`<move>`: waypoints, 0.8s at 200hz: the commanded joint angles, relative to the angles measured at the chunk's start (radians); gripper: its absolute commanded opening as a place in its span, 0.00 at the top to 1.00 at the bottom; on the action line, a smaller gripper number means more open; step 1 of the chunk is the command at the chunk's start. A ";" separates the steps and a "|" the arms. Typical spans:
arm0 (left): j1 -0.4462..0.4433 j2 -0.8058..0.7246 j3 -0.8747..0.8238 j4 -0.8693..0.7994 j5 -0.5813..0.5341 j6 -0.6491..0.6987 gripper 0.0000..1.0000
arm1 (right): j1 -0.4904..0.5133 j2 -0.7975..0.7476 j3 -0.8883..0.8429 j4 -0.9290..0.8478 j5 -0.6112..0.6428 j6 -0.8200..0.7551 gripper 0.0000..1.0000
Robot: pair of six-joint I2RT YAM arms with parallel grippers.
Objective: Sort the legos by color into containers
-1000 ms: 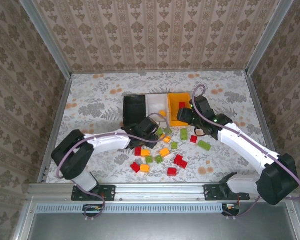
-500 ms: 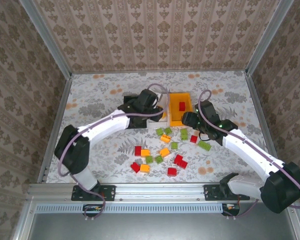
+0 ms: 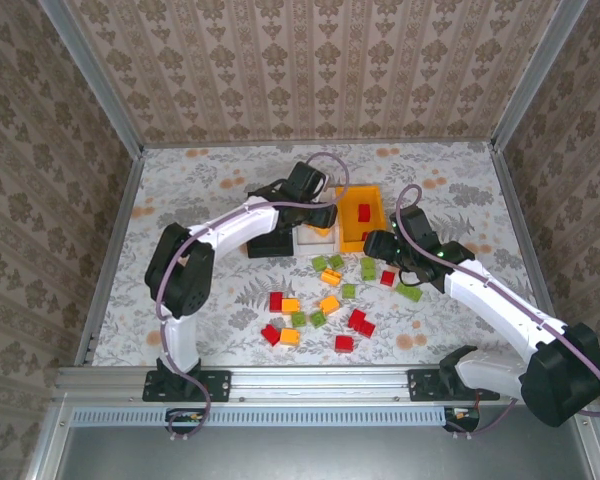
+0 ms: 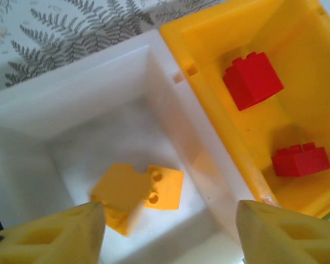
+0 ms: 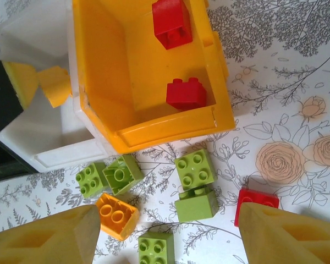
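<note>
My left gripper (image 4: 168, 237) (image 3: 320, 220) hangs open over the white bin (image 4: 77, 104), where one orange brick lies and another is falling in; one (image 4: 166, 187) is sharp, the other (image 4: 116, 197) is blurred, just below the left finger. The orange-yellow bin (image 4: 209, 104) (image 5: 148, 129) beside it holds two red bricks (image 4: 252, 80) (image 4: 300, 159). My right gripper (image 5: 165, 237) (image 3: 373, 244) is open and empty, low over loose legos: lime green ones (image 5: 194, 168) (image 5: 197, 204) (image 5: 155, 248), an orange one (image 5: 116, 215) and a red one (image 5: 257, 202). The black bin (image 3: 268, 238) stands left of the white one.
More loose red, orange and green bricks (image 3: 325, 305) lie scattered on the flowered table (image 3: 200, 200) in front of the bins. Patterned walls close in the table on three sides. The left arm stretches over the black bin.
The left gripper rose from the brick pile to above the white bin and opened, dropping an orange brick into it. The right gripper drew back from the orange-yellow bin toward the loose bricks.
</note>
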 commanded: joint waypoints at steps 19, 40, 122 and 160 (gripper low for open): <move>-0.038 -0.182 -0.077 0.015 0.066 -0.011 0.22 | -0.005 -0.017 -0.006 -0.065 -0.019 -0.012 0.32; -0.098 -0.277 -0.173 -0.019 0.065 0.023 0.19 | -0.005 -0.035 -0.017 -0.076 -0.013 -0.019 0.32; -0.360 -0.390 -0.469 -0.168 0.139 0.118 0.22 | -0.008 -0.058 -0.041 -0.071 -0.001 -0.014 0.32; -0.430 -0.352 -0.499 -0.130 0.052 0.129 0.29 | -0.009 -0.067 -0.031 -0.078 0.000 -0.019 0.32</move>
